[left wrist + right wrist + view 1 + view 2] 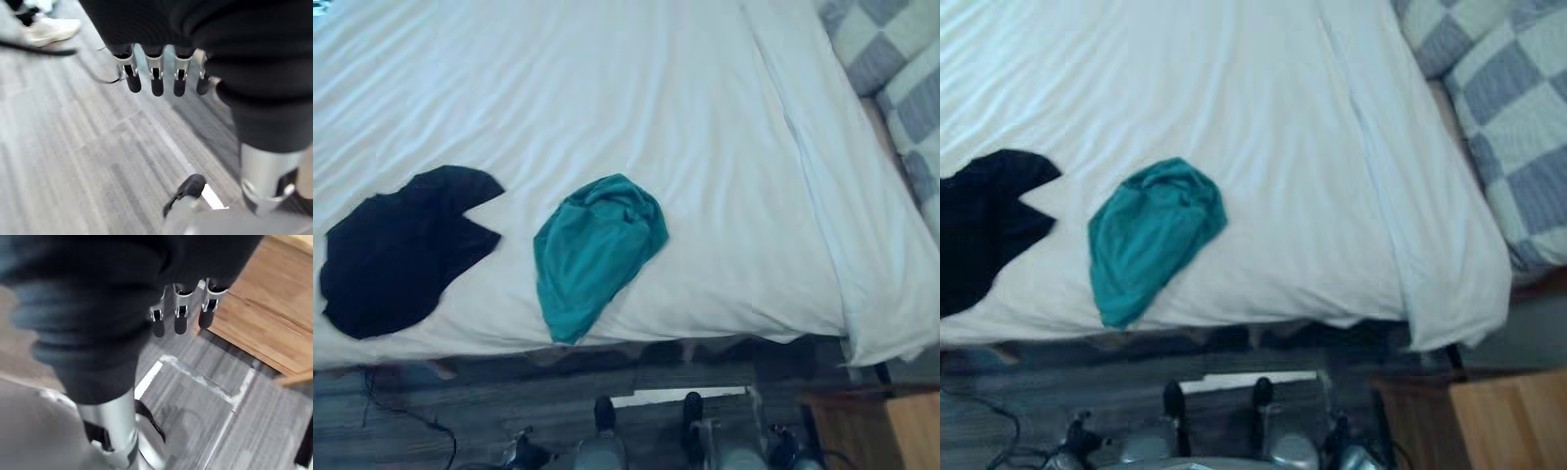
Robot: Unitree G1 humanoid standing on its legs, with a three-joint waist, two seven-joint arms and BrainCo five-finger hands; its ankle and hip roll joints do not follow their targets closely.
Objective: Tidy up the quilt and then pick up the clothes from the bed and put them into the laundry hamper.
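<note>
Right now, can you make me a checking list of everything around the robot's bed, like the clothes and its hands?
Surface: white quilt spread over the bed, lightly wrinkled.
Job's things: teal garment bunched near the bed's front edge; black garment lying to its left, apart from it. Laundry hamper: nothing seen.
Clutter: checked blue and white bedding at the bed's right side.
Hands: left hand hangs over the grey floor, fingers straight, holding nothing; right hand hangs near the wooden cabinet, fingers straight, holding nothing.
Cables: a black cable on the floor in front of the bed's left side.
Surroundings: a person's pale shoe on the floor.
</note>
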